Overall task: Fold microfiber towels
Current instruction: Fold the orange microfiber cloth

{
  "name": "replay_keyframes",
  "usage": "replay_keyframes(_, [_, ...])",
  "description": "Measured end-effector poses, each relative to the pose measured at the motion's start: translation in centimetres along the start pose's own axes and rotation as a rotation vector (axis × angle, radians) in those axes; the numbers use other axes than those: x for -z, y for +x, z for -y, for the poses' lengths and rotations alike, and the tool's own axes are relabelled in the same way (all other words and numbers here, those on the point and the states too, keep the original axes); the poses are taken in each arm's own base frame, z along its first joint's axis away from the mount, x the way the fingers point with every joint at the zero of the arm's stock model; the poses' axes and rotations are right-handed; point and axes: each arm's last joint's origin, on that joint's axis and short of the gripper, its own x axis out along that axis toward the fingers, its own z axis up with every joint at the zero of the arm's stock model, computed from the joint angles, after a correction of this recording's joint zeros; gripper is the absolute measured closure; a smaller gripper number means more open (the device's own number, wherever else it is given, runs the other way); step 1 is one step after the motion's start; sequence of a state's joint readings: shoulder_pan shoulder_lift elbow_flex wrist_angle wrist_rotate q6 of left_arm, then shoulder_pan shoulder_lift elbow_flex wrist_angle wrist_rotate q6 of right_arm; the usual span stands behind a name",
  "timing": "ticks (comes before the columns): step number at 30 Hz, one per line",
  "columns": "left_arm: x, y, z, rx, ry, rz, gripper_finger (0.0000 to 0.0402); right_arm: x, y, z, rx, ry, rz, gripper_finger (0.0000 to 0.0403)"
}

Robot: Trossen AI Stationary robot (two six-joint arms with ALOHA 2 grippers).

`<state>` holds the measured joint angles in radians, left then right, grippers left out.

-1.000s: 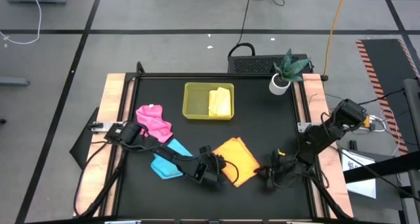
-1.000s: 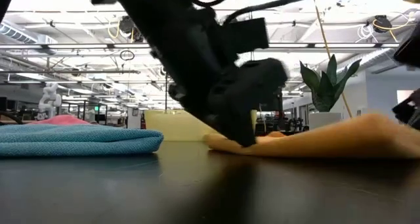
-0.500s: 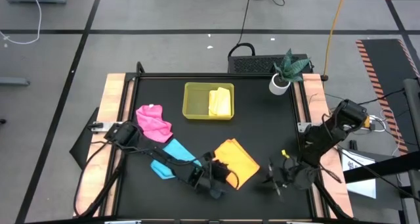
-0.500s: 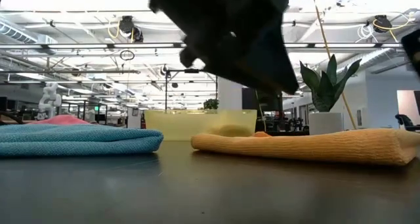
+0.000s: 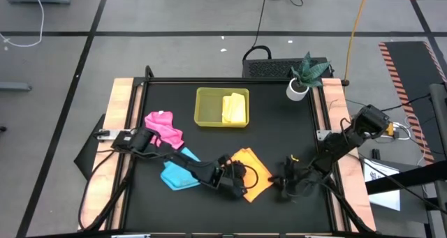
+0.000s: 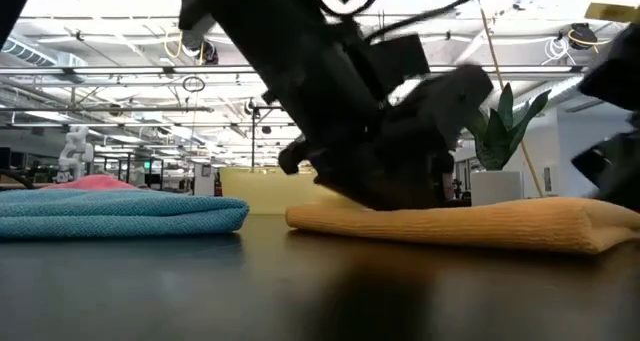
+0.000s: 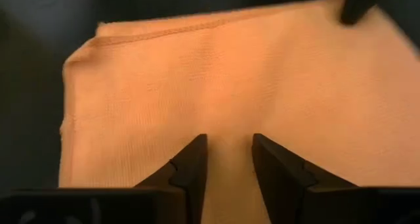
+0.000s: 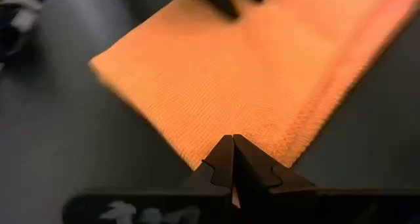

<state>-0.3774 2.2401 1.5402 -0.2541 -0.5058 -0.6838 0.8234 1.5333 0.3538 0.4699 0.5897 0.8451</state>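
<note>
Orange towel (image 5: pixel 253 169) lies folded between both pincers: left pincer (image 5: pixel 237 180), slightly parted, presses its 8 o'clock side; right pincer (image 5: pixel 283 184), clenched, at 4 o'clock.

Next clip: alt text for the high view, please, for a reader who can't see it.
Seen from above, both grippers work at the folded orange towel near the black table's front: the left gripper over it, the right gripper at its right edge. A blue towel and pink towel lie left; a yellow towel sits in the tray behind.
</note>
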Motion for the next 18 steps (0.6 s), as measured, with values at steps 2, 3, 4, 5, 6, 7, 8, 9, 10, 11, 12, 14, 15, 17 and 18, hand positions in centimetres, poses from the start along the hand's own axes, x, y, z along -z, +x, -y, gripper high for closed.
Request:
replay_keyframes(2, [-0.4, -1.1, 0.5, 0.037, 0.02, 0.015, 0.0296, 0.3, -0.3, -0.5, -0.034, 0.018, -0.018, 0.0403])
replay_keyframes(3, [-0.6, -1.7, 0.9, 0.054, 0.025, 0.028, 0.0303, 0.4, -0.4, -0.8, -0.045, 0.018, -0.02, 0.0403])
replay_keyframes(4, [-0.8, -2.3, 1.2, 0.07, 0.031, 0.043, 0.031, 0.4, -0.5, -1.4, -0.063, 0.018, -0.017, 0.0403])
replay_keyframes(5, [-0.9, -2.9, 1.5, 0.077, 0.038, 0.054, 0.0316, 0.2, -0.6, -2.0, -0.084, 0.015, -0.008, 0.0403])
replay_keyframes(6, [-0.9, -3.3, 1.7, 0.082, 0.044, 0.064, 0.0321, 0.0, -0.8, -2.8, -0.1, 0.007, 0.014, 0.0403])
replay_keyframes(7, [-0.8, -3.5, 2.0, 0.089, 0.048, 0.081, 0.0326, -0.3, -1.0, -3.7, -0.117, -0.009, 0.035, 0.0403])
replay_keyframes(8, [-0.8, -3.7, 2.3, 0.1, 0.059, 0.093, 0.0331, -0.6, -1.2, -4.5, -0.13, -0.032, 0.067, 0.0403])
replay_keyframes(9, [-0.6, -3.8, 2.6, 0.108, 0.08, 0.103, 0.0335, -0.9, -1.5, -5.3, -0.141, -0.061, 0.102, 0.0403])
replay_keyframes(10, [-0.6, -3.9, 2.8, 0.116, 0.101, 0.112, 0.0339, -1.3, -1.8, -6.2, -0.16, -0.09, 0.137, 0.0403])
replay_keyframes(11, [-0.5, -3.9, 2.9, 0.117, 0.111, 0.114, 0.0343, -1.7, -2.0, -6.9, -0.181, -0.119, 0.166, 0.0403])
replay_keyframes(12, [-0.4, -3.7, 2.9, 0.115, 0.114, 0.111, 0.0346, -2.0, -2.3, -7.6, -0.195, -0.148, 0.19, 0.0403])
replay_keyframes(14, [0.0, -3.3, 2.5, 0.069, 0.112, 0.093, 0.0353, -2.4, -2.6, -8.4, -0.219, -0.219, 0.217, 0.0403])
replay_keyframes(15, [0.1, -3.1, 2.2, 0.035, 0.105, 0.094, 0.0355, -2.4, -2.7, -8.5, -0.22, -0.246, 0.221, 0.0403])
replay_keyframes(17, [-0.1, -2.8, 1.9, -0.024, 0.072, 0.135, 0.036, -2.5, -2.5, -8.4, -0.208, -0.264, 0.224, 0.0403])
replay_keyframes(18, [-0.4, -2.7, 1.8, -0.043, 0.052, 0.166, 0.0362, -2.6, -2.4, -8.3, -0.203, -0.263, 0.224, 0.0403])
